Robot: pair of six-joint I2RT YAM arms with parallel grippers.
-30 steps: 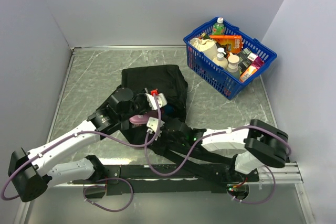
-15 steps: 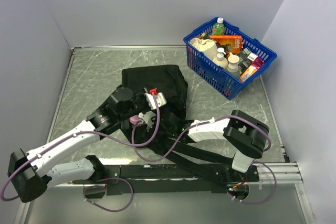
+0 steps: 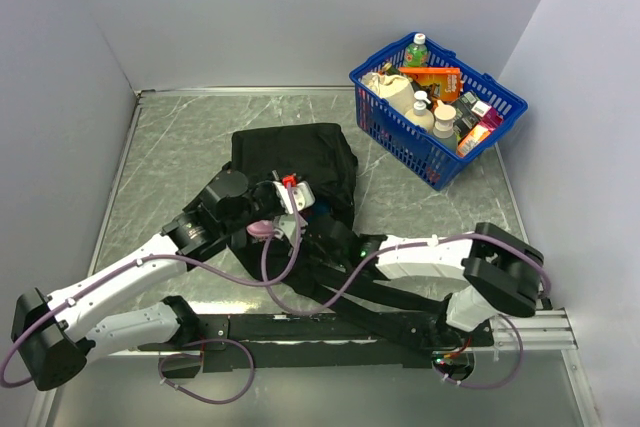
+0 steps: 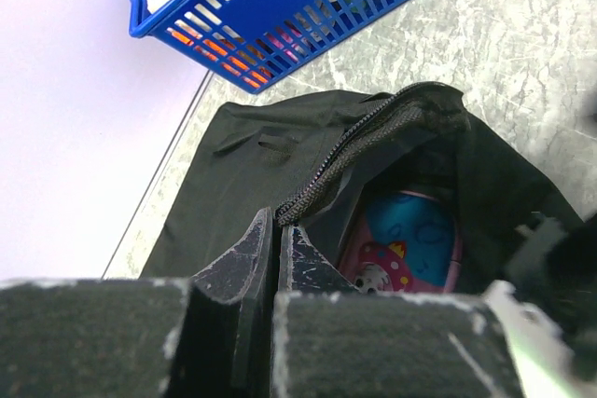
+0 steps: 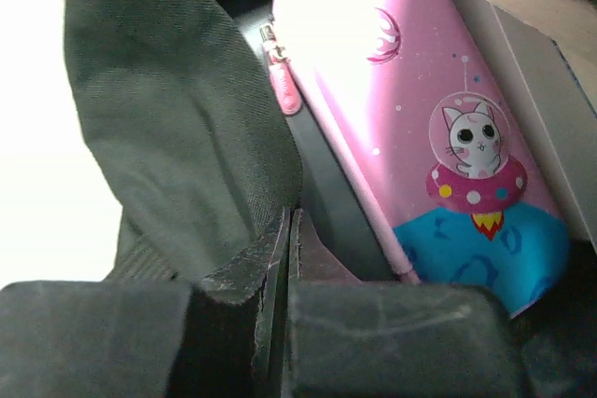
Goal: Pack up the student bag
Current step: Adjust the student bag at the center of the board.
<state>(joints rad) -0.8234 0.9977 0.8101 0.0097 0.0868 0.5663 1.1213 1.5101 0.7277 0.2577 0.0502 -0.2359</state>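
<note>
The student bag [image 3: 300, 155], a black fabric backpack, lies flat in the middle of the table with its zip mouth held open. My left gripper [image 4: 277, 219] is shut on the bag's zipper edge [image 4: 359, 151], lifting it. Inside the opening lies a pink and blue pencil case [image 5: 420, 118] with a cartoon cat, also visible in the left wrist view as the pencil case [image 4: 406, 241]. My right gripper [image 5: 287, 219] is inside the bag's mouth, shut, its tips against the dark bag fabric [image 5: 177, 128] just left of the case, with nothing visible between them.
A blue mesh basket [image 3: 436, 162] full of bottles and packets stands at the back right, near the right wall. Grey walls close in the table at left, back and right. The right arm crosses over the bag's near straps.
The right gripper has gone from wide open to shut beside the pencil case. The right arm's elbow swung left, then back right. The left gripper kept its hold on the zipper edge.
</note>
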